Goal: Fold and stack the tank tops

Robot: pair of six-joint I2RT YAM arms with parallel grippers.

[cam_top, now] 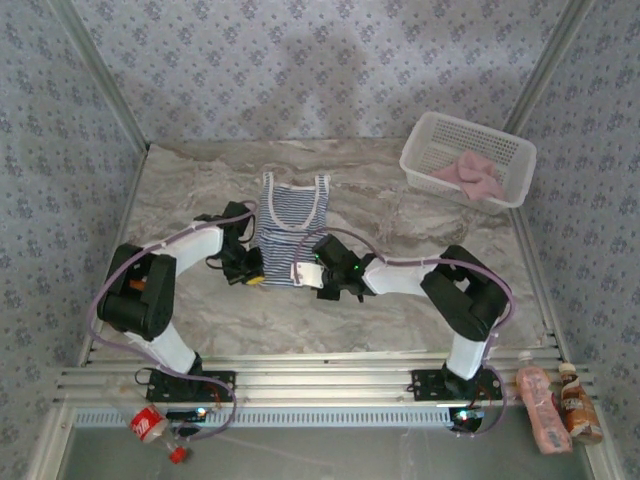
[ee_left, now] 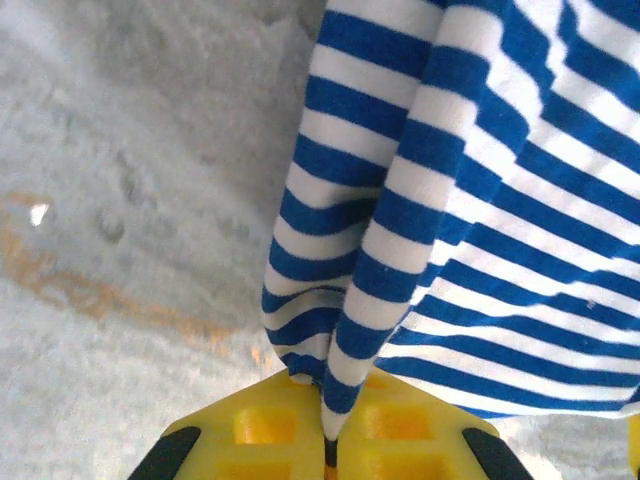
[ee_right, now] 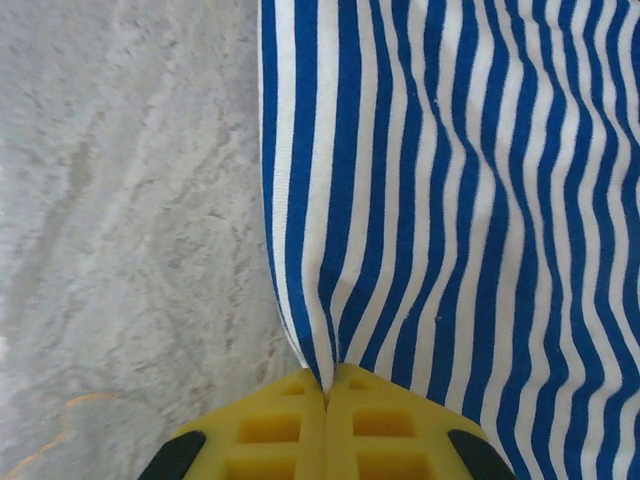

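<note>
The striped navy-and-white tank top lies flat in the middle of the table, straps pointing away. My left gripper is at its near left corner, yellow jaws shut on a pinched fold of the striped cloth. At the near right corner my right gripper is shut on the hem of the striped top. The pink tank top lies crumpled in the basket at the back right.
A white lattice basket stands at the back right corner of the marble table. Bottles sit off the table's near right edge, and a bottle by the left base.
</note>
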